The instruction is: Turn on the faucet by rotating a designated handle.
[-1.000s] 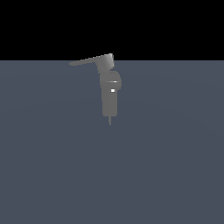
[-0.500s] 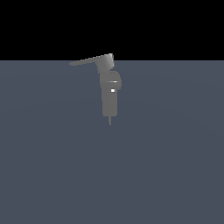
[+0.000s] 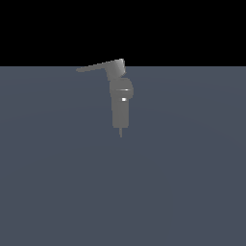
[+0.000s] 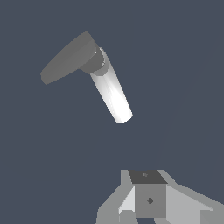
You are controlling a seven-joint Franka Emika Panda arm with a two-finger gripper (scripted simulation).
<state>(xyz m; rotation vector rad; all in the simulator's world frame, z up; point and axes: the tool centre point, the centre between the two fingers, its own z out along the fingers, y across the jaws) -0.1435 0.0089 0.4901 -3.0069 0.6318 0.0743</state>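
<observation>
Grey faucet (image 3: 121, 103), handle (image 3: 98, 66) unobstructed; claw (image 4: 151, 205) apart, grip state unclear.

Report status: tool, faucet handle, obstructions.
Tool clear of faucet, holding nothing; jaw state unreadable. Handle untouched, pointing to the exterior view's left. No obstructions seen.

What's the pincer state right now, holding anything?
Pincer: only its base shows in the wrist view, so open or shut cannot be told. It is apart from the faucet and handle.
</observation>
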